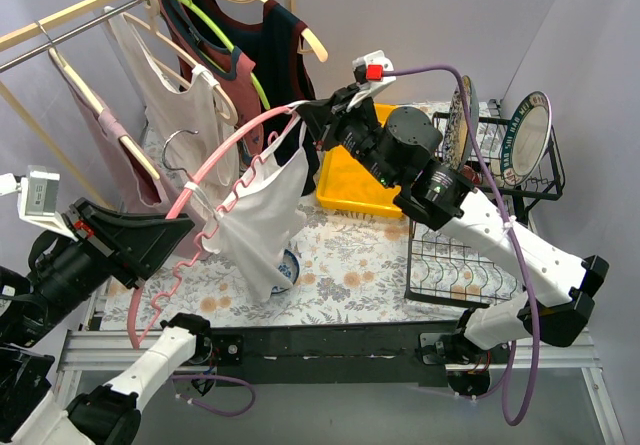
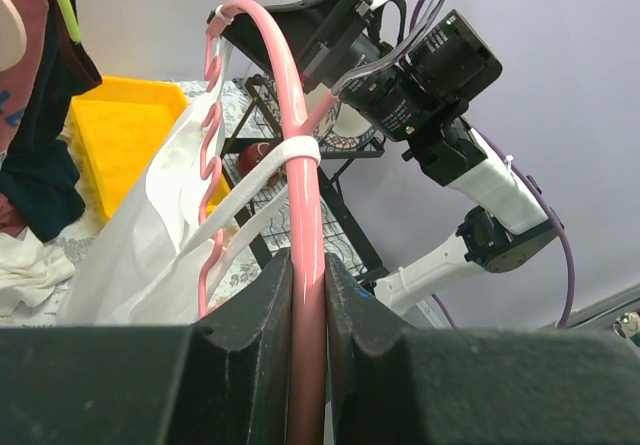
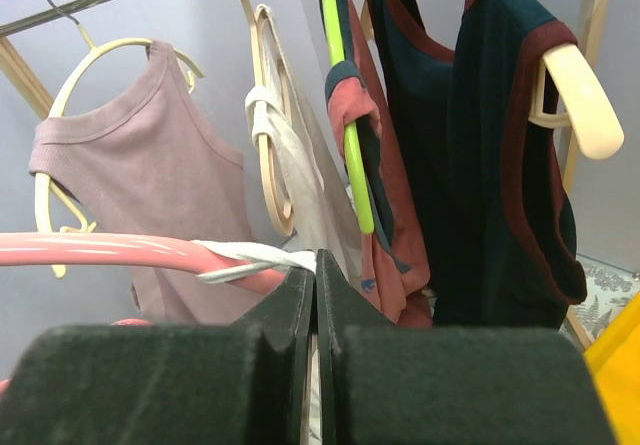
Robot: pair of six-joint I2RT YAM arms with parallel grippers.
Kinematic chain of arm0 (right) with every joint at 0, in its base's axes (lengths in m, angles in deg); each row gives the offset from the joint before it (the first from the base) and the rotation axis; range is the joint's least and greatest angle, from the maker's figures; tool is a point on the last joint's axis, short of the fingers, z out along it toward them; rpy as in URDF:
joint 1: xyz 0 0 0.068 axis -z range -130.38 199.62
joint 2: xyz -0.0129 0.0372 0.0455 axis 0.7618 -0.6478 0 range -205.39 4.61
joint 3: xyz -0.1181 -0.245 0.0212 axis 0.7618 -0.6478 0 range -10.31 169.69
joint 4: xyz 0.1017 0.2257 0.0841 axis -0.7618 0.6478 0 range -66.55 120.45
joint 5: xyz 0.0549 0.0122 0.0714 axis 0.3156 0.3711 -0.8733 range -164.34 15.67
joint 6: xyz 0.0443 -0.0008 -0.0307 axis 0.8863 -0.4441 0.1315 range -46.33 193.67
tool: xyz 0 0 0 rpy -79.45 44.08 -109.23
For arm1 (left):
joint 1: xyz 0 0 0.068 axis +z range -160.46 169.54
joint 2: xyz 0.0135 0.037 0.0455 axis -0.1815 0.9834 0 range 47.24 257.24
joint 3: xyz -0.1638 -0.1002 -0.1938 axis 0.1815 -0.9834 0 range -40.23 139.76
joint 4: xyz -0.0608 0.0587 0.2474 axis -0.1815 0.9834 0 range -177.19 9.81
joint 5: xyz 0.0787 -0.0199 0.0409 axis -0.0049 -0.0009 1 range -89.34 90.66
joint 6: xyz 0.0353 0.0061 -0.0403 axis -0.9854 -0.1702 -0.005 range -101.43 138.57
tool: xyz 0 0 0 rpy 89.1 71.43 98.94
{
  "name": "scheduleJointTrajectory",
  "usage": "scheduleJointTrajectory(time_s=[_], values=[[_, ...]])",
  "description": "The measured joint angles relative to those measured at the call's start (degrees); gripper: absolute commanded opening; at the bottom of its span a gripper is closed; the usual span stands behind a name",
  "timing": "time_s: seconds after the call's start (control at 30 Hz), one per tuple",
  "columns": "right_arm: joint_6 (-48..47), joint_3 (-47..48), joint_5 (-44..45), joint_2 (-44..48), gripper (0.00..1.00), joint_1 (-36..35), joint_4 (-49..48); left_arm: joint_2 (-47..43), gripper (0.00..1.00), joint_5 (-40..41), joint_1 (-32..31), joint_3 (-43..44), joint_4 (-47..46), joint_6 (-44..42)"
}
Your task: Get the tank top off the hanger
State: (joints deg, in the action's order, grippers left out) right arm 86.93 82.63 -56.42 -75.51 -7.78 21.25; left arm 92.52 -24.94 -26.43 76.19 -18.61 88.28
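The left claw is clamped shut on the lower run of the pink hanger, holding it up over the desk. The white tank top hangs from the hanger's upper arm, with one strap looped round the pink bar. The right claw is pressed closed right at that strap. It looks to be pinching the cloth, though its own fingers hide the contact. I'd judge this is the strap-pulling step. Next, the strap needs drawing outward past the hanger's tip while the left holds firm. How the other strap sits is hard to make out.
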Motion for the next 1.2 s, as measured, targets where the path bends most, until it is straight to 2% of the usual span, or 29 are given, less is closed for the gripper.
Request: scheduleJointTrajectory(time_s=[0.37,0.4,0.47,0.5,0.57,0.73,0.77,0.8,0.87,1.0,1.07,1.2], values=[[5.3,-2.8,-11.4,2.5,0.02,6.2,0.3,1.3,0.00,-2.8,0.0,-1.0,-1.4,0.1],[5.4,-2.6,-12.7,2.5,0.15,6.7,0.4,1.3,0.00,-2.7,0.0,-1.5,-1.6,0.1],[5.5,-2.3,-15.2,2.5,0.28,7.4,0.6,1.0,0.00,-2.7,-0.1,-2.7,-1.7,0.1],[5.5,-2.3,-16.4,2.6,0.29,7.7,0.5,0.9,0.00,-2.7,-0.1,-3.3,-1.8,0.1],[5.5,-2.3,-18.4,2.6,0.02,8.1,0.5,0.7,0.00,-2.7,-0.2,-3.8,-1.7,0.1],[5.7,-4.9,-20.3,4.0,0.01,8.3,0.0,0.7,0.00,-2.9,-0.3,-2.9,-1.7,0.2],[5.8,-5.7,-20.6,4.4,0.24,8.3,-0.1,0.7,0.00,-3.0,-0.3,-2.7,-1.7,0.2],[5.9,-6.3,-20.9,4.7,0.35,8.3,-0.2,0.7,0.00,-3.1,-0.3,-2.5,-1.7,0.2],[6.1,-6.9,-21.3,4.8,0.51,8.3,-0.4,0.7,0.00,-3.2,-0.3,-2.3,-1.7,0.2],[5.9,-8.4,-23.3,5.4,0.57,8.6,-0.7,0.7,0.00,-3.3,-0.3,-1.9,-1.8,0.2],[5.9,-9.0,-24.5,5.9,0.63,8.6,-0.8,0.7,0.00,-3.3,-0.3,-1.9,-1.8,0.2],[5.9,-9.6,-27.6,7.2,0.64,8.7,-1.1,0.8,0.00,-3.4,-0.3,-1.9,-1.8,0.2]])
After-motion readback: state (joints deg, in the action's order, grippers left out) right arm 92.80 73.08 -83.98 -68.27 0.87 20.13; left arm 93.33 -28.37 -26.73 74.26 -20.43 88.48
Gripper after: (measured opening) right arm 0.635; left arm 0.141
